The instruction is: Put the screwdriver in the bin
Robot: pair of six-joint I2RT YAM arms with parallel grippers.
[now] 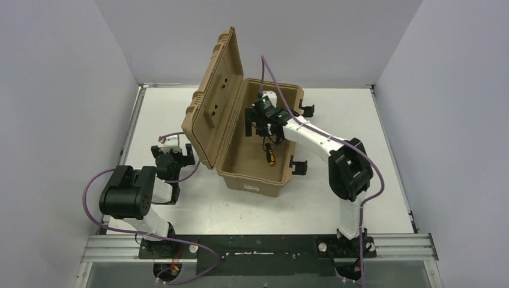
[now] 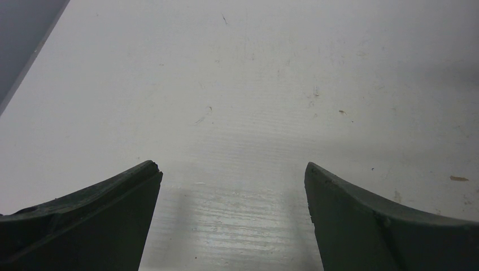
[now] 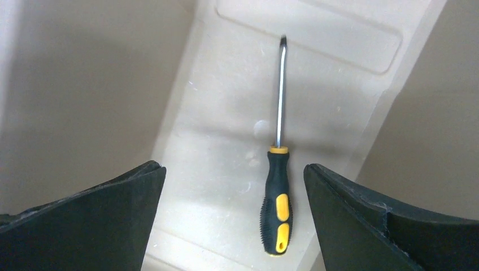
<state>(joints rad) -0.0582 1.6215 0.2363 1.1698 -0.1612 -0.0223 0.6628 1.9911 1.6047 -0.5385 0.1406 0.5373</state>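
The worktop [image 1: 240, 210] is white and flat. Three plain grey walls stand around it: the left wall [image 1: 54, 90], the back wall [image 1: 312, 36] and the right wall [image 1: 456, 120]. Along the near edge run silver metal rails [image 1: 408, 243], with a dark plate [image 1: 264, 246] between them. In the left wrist view the white surface shows fine scratches [image 2: 203, 118] and one small brown speck [image 2: 458, 178] near the right side
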